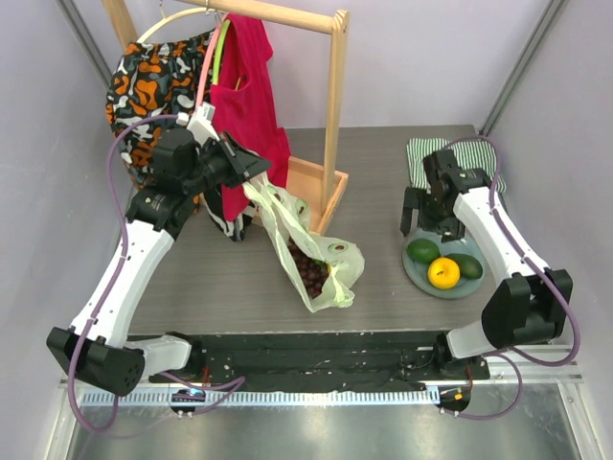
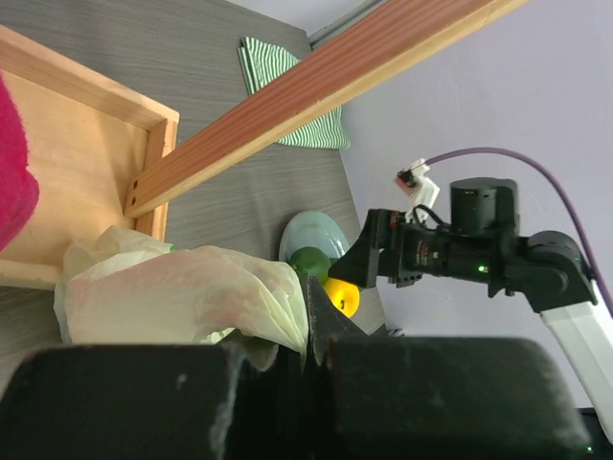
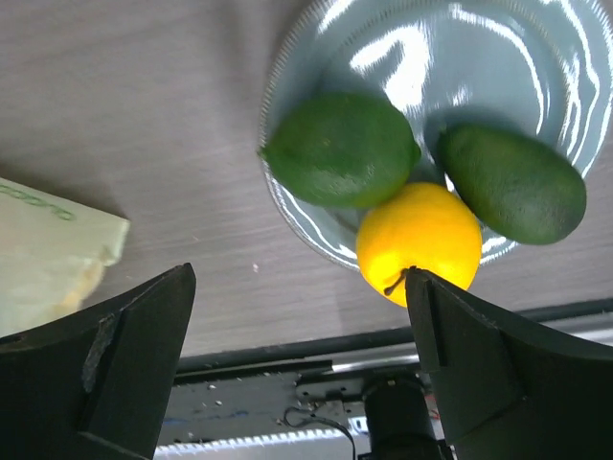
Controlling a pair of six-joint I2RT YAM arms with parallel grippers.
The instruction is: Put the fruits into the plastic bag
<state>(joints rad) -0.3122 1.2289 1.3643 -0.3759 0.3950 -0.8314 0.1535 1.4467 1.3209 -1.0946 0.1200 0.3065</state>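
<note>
Left end effector [image 1: 257, 174]: closed, pinching the rim of 1 plastic bag [image 1: 337, 257], which hangs to the counter [image 1: 220, 287]. 1 grape bunch [image 1: 308, 268] inside the bag. Right end effector [image 3: 299, 316]: wide open, empty, above 1 plate [image 3: 536, 57]. On the plate are 3 fruits, touching: 1 green avocado, 1 green lime and 1 yellow citrus [image 3: 419, 240].

Grey wood-grain table [image 1: 211, 287] is carrying four things. Striped cloth [image 1: 418, 153] is lying folded at the far right corner. Round grey plate [image 1: 414, 271] is sitting by the right edge, on the cloth's near side. Wooden rack base [image 1: 311, 187] is standing mid-width at the far edge. Plastic bag [image 1: 340, 278] is resting its lower end near the centre.
</note>
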